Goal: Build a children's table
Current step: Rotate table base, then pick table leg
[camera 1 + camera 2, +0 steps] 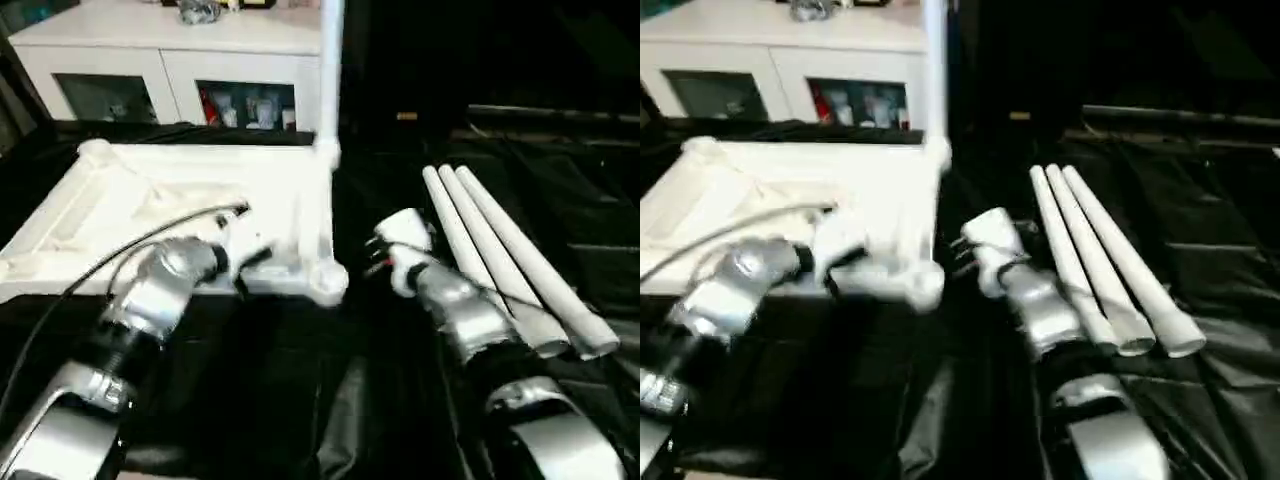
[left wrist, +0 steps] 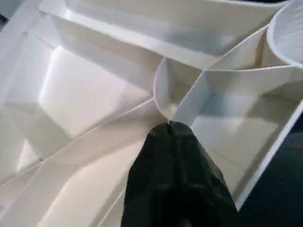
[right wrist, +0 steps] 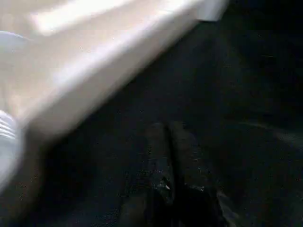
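White plastic tabletop lies ribs-up so its sockets face the legs, one already upright; left gripper and right gripper, jaws clenched empty.

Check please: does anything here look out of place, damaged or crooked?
Nothing stands out. The white plastic ribbed tabletop lies underside up, one white round leg stands upright in its far corner socket, and three loose white tapered legs lie side by side on the black cover.

Looks like home room or staged demo space: white cabinet with glass doors, clutter inside, black sheet spread underneath.
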Motion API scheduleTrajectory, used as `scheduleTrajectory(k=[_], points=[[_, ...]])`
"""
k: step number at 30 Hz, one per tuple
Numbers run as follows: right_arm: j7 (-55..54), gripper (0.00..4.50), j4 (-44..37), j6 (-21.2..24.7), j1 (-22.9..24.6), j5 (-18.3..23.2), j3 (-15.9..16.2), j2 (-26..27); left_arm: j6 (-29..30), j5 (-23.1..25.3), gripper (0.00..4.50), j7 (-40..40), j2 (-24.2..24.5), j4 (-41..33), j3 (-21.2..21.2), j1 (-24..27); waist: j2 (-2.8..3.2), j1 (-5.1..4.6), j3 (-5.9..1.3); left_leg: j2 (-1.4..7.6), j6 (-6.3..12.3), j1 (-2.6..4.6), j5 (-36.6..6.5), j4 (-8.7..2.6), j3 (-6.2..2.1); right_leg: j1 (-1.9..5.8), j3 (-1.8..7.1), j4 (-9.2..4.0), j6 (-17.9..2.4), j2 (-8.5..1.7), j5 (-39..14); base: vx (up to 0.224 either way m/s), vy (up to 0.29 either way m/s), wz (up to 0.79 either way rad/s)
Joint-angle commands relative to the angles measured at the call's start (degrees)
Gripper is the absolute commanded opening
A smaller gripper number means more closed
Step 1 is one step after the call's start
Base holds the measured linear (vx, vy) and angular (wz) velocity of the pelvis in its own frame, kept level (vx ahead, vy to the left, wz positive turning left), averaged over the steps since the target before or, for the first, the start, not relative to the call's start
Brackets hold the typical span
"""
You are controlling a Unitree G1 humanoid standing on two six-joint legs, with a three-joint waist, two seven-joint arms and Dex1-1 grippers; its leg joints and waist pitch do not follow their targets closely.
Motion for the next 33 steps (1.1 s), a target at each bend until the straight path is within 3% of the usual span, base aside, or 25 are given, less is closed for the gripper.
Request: scheduleTrajectory(k=[1, 3, 4, 5, 6, 8, 9, 10, 12, 13, 17, 18, 20, 21, 24, 25, 33], points=[[-1.5, 0.04, -3.0, 2.8, 0.4, -0.7, -1.2, -0.5, 0.4, -1.2, 0.00, -1.6, -0.4, -1.8, 0.7, 0.1, 0.55, 0.42, -4.28, 1.50, 0.81, -0.15, -6.6, -3.58, -0.71, 4.13, 3.27, -3.62, -10.9, -3.95, -7.7, 0.000, 0.000, 0.00], [1.0, 0.29, -8.0, 6.5, 0.9, 3.2, -4.4, -1.5, 2.7, -3.4, 0.00, -4.1, 0.3, -6.8, 1.8, 1.9, 0.54, 0.46, -4.46, 1.63, 1.91, -0.27, -5.3, -3.44, -0.68, 4.24, 3.37, -3.00, -12.5, -4.07, -3.8, 0.000, 0.000, 0.00], [1.0, 0.29, -8.0, 6.5, 0.9, 3.2, -4.4, -1.5, 2.7, -3.4, 0.00, -4.1, 0.3, -6.8, 1.8, 1.9, 0.52, 0.52, -4.49, 1.74, 2.29, -0.27, -5.1, -3.44, -0.70, 4.29, 3.37, -2.93, -12.8, -4.17, -3.2, 0.000, 0.000, 0.00], [-1.2, 0.36, -10.0, 10.3, 0.3, 4.2, -6.4, -2.7, 6.6, -6.4, 0.33, -5.2, 0.7, -11.1, 3.8, 3.2, 0.51, 0.47, -4.36, 1.74, 2.71, -0.32, -5.0, -3.42, -0.60, 4.05, 3.26, -3.06, -12.9, -4.03, -3.7, 0.000, 0.000, 0.00], [-1.4, 0.36, -10.1, 10.7, 0.2, 4.3, -6.6, -2.8, 7.1, -6.7, 0.33, -5.3, 0.7, -11.6, 3.9, 3.3, 0.46, 0.48, -4.33, 1.81, 2.67, -0.34, -4.4, -3.46, -0.64, 4.19, 3.25, -2.95, -13.2, -4.13, -4.1, 0.000, 0.000, 0.00], [-4.1, 0.41, -11.6, 16.2, -0.7, 3.9, -7.9, -4.2, 11.5, -10.1, 0.42, -7.2, 1.7, -16.8, 5.5, 4.9, 0.40, 0.54, -4.14, 1.73, 2.25, -0.17, -4.9, -3.51, -0.53, 4.03, 3.27, -3.13, -13.3, -3.99, -6.4, 0.000, 0.000, 0.00], [-4.9, 0.59, -13.3, 21.0, -1.1, 3.2, -8.4, -5.5, 14.7, -12.8, 0.47, -9.0, 2.6, -21.5, 6.5, 6.2, 0.19, 0.59, -3.95, 1.70, 1.97, -0.01, -5.9, -3.53, -0.39, 3.73, 3.25, -3.53, -12.7, -3.87, -8.6, 0.000, 0.000, 0.00], [-5.1, 0.76, -14.1, 22.4, -1.1, 3.0, -8.7, -5.8, 15.5, -13.6, 0.73, -9.5, 2.7, -22.8, 6.9, 6.6, 0.30, 0.64, -3.93, 1.69, 1.68, 0.01, -6.1, -3.57, -0.43, 3.86, 3.26, -3.36, -12.6, -3.89, -9.2, 0.000, 0.000, 0.00], [-5.5, 0.76, -16.1, 26.6, -1.1, 2.6, -9.4, -6.5, 17.6, -15.7, 0.80, -10.5, 2.9, -26.3, 8.1, 7.5, 0.21, 0.73, -3.76, 1.51, 1.43, 0.03, -6.7, -3.56, -0.27, 3.64, 3.30, -3.75, -11.5, -3.68, -11.2, 0.000, 0.000, 0.00], [-5.0, 0.76, -18.4, 32.8, -1.1, 2.0, -9.6, -7.7, 20.2, -18.5, 0.80, -11.2, 2.6, -30.1, 9.6, 8.3, -0.05, 0.85, -3.81, 1.52, 1.45, 0.03, -6.5, -3.60, -0.32, 3.74, 3.26, -3.76, -11.3, -3.72, -11.4, 0.000, 0.000, 0.00], [-2.5, 1.22, -22.9, 42.6, -0.2, 2.9, -9.0, -10.3, 23.8, -23.9, 1.20, -9.4, -0.9, -34.6, 12.7, 8.9, -0.10, 1.55, -3.67, 1.36, 1.19, -0.04, -6.2, -3.47, -0.18, 3.66, 3.29, -4.00, -10.1, -3.65, -13.2, 0.000, 0.000, 0.00], [-2.4, 1.34, -23.7, 44.1, 0.0, 3.1, -8.6, -10.8, 24.2, -24.2, 1.21, -9.1, -1.3, -35.2, 12.8, 9.1, -0.61, 1.77, -3.70, 1.36, 1.34, -0.10, -5.8, -3.52, -0.22, 3.72, 3.30, -4.01, -9.4, -3.71, -13.9, 0.000, 0.000, 0.00], [-2.1, 1.59, -25.2, 47.3, 0.3, 4.1, -8.2, -11.6, 25.3, -24.8, 1.47, -8.8, -1.5, -36.8, 12.6, 9.7, -0.45, 1.83, -3.71, 1.38, 1.27, -0.09, -5.5, -3.52, -0.26, 3.60, 3.27, -4.10, -8.4, -3.65, -14.6, 0.000, 0.000, 0.00], [-2.0, 1.59, -25.6, 48.5, 0.2, 4.2, -8.1, -12.0, 25.8, -24.8, 1.47, -8.7, -1.6, -37.6, 12.2, 10.1, -0.99, 1.80, -3.73, 1.36, 1.40, -0.20, -5.2, -3.51, -0.22, 3.70, 3.29, -4.13, -7.9, -3.61, -14.5, 0.000, 0.000, 0.00], [-1.0, 1.79, -26.9, 52.5, 0.1, 4.5, -7.8, -12.8, 27.8, -25.6, 1.66, -8.5, -1.7, -39.6, 12.0, 10.8, -0.73, 1.82, -3.80, 1.31, 1.28, -0.23, -3.9, -3.44, -0.27, 3.61, 3.29, -3.92, -7.6, -3.50, -13.5, 0.000, 0.000, 0.00], [-0.9, 2.02, -27.2, 53.6, 0.1, 4.3, -7.7, -12.9, 28.3, -25.9, 1.91, -8.4, -1.6, -40.2, 11.8, 11.0, -0.78, 1.86, -3.83, 1.33, 1.30, -0.22, -3.7, -3.44, -0.27, 3.64, 3.30, -3.87, -7.7, -3.51, -13.2, 0.000, 0.000, 0.00], [0.5, 2.58, -30.4, 60.5, 1.4, 5.4, -6.3, -15.0, 30.9, -27.3, 2.50, -8.1, -0.8, -42.6, 10.8, 11.7, -0.94, 2.16, -3.83, 1.28, 1.22, -0.26, -3.0, -3.35, -0.25, 3.71, 3.34, -3.90, -7.2, -3.56, -13.3, 0.000, 0.000, 0.00]])
